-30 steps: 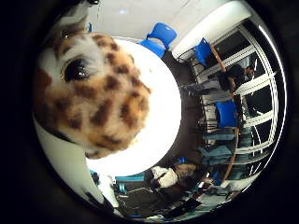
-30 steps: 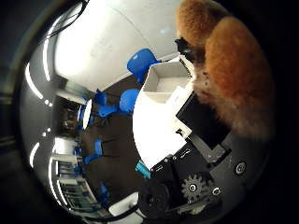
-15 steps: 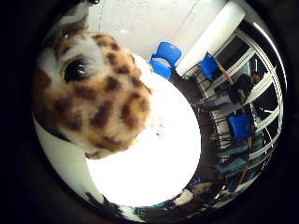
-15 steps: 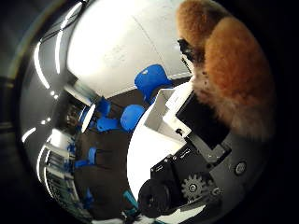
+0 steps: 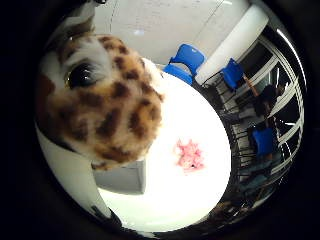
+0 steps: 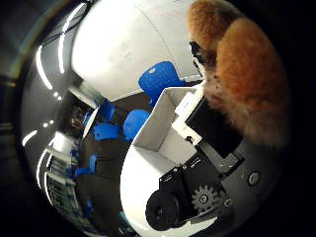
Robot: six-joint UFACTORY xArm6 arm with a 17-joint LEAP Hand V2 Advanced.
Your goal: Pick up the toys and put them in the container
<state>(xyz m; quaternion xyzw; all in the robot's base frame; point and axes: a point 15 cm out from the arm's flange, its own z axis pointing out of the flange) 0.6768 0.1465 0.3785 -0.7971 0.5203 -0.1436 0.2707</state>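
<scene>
A: Report the position of the spotted plush toy [image 5: 97, 105].

B: It is pressed close against the palm and fills much of the little finger side view. Its brown-spotted muzzle and one dark eye face the camera. In the thumb side view, its orange-brown fur lies against the black parts of the hand [image 6: 207, 182].

A: State of the hand?

B: Closed around the spotted plush toy. A black and white finger [image 6: 210, 126] lies across the fur, holding the toy to the palm, above the table [image 5: 200, 200].

A: Location of the container [image 6: 158, 128]?

B: A white open-top box standing on the white round table, below the hand and just beside it. One corner also shows under the toy's muzzle.

A: Other task items?

B: A pink toy [image 5: 189, 154] lies on the table, apart from the container. Blue chairs [image 6: 157, 81] stand beyond the far edge of the table.
</scene>
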